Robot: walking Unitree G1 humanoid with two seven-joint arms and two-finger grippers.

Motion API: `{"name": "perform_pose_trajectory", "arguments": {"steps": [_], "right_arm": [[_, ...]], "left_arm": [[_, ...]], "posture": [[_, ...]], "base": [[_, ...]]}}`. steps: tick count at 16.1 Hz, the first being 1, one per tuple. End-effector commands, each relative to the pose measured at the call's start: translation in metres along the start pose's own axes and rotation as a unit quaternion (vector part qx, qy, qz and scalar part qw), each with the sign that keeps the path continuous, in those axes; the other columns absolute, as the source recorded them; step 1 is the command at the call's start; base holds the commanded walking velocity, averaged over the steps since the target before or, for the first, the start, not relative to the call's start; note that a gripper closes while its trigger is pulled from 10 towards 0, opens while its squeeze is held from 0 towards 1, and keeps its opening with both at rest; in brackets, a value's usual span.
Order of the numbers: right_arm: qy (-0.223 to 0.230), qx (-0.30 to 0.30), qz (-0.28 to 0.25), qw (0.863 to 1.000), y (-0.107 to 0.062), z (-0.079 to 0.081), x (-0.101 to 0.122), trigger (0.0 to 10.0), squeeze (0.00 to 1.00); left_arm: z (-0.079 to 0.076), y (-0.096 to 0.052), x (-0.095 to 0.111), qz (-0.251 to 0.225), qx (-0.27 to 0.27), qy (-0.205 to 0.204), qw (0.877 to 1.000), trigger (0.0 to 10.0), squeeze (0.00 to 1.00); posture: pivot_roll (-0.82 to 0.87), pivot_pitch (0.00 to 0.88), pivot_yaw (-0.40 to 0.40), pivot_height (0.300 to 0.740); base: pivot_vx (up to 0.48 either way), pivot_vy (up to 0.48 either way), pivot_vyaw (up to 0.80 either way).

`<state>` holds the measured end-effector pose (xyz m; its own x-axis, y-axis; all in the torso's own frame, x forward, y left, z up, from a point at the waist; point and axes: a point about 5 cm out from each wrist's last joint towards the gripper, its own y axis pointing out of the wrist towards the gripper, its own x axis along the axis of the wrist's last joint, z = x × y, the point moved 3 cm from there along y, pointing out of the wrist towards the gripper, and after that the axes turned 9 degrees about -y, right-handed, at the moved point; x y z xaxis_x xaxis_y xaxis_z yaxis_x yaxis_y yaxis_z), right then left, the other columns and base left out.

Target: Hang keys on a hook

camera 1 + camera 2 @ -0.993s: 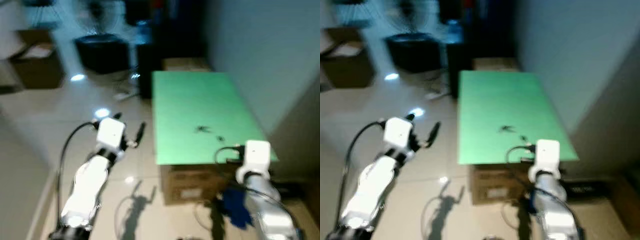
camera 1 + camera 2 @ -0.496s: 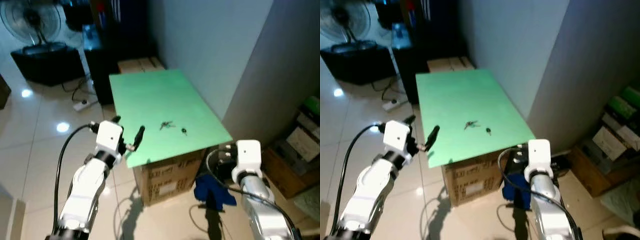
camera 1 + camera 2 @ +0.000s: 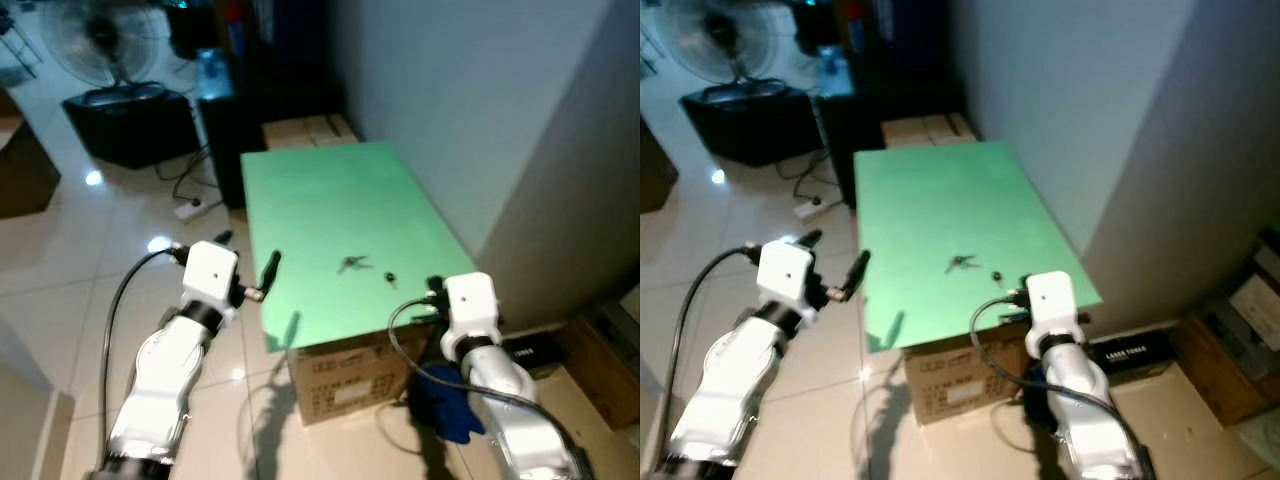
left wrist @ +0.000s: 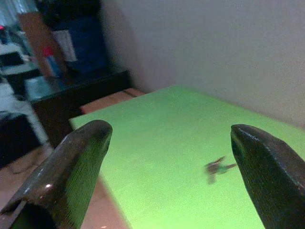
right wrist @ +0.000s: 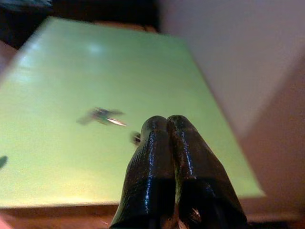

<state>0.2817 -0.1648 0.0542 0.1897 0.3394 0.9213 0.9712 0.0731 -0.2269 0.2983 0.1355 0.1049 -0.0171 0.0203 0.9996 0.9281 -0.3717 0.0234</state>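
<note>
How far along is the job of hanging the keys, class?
Done: nothing beyond the approach. The keys lie untouched on the green board. In hand: the right hand, fingers shut, points at them from the near edge; the left hand is open beside the board. Left: grasp, lift and hang them; I can see no hook.

Looking along my left gripper point(image 4: 169, 157): my two black fingers point(image 4: 71, 171) stand wide apart, one at each side, nothing between them but air. Past them lies the green board point(image 4: 157, 129), bright and bare over most of its top. The keys point(image 4: 217, 168) sit on it, a small dark blurred bunch, nearer the finger on that side and well clear of both. A pale wall point(image 4: 214, 52) rises just behind the board. Off the far end stands a dark cabinet point(image 4: 71, 95) with a brown box point(image 4: 107, 101) low before it.
</note>
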Motion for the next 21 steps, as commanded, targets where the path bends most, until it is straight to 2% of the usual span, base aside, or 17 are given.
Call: {"name": "perform_pose_trajectory", "arguments": {"steps": [1, 11, 16, 21], "right_arm": [[-0.002, -0.003, -0.005, 1.000, 0.002, -0.001, 0.002, 10.0, 0.00], [-0.010, -0.017, 0.012, 1.000, 0.003, -0.005, -0.008, 10.0, 0.00], [-0.030, 0.008, 0.009, 0.999, 0.004, 0.003, -0.009, 10.0, 0.00], [-0.021, 0.008, 0.019, 1.000, 0.004, 0.005, -0.013, 10.0, 0.00]], "left_arm": [[0.003, -0.001, 0.003, 0.002, -0.001, 0.010, 1.000, 10.0, 0.00], [0.002, 0.000, 0.002, 0.006, -0.006, 0.012, 1.000, 10.0, 0.00], [0.002, -0.001, 0.002, 0.006, -0.007, 0.014, 1.000, 10.0, 0.00], [0.000, -0.002, 0.001, 0.008, -0.011, 0.014, 1.000, 10.0, 0.00]], "posture": [[-0.01, 0.000, 0.031, 0.740], [-0.02, 0.000, 0.034, 0.740], [-0.01, 0.000, 0.032, 0.740], [-0.02, 0.000, 0.034, 0.740]], "base": [[0.296, 0.000, 0.00], [0.298, 0.000, 0.00], [0.298, 0.000, 0.00], [0.296, 0.000, 0.00]]}}
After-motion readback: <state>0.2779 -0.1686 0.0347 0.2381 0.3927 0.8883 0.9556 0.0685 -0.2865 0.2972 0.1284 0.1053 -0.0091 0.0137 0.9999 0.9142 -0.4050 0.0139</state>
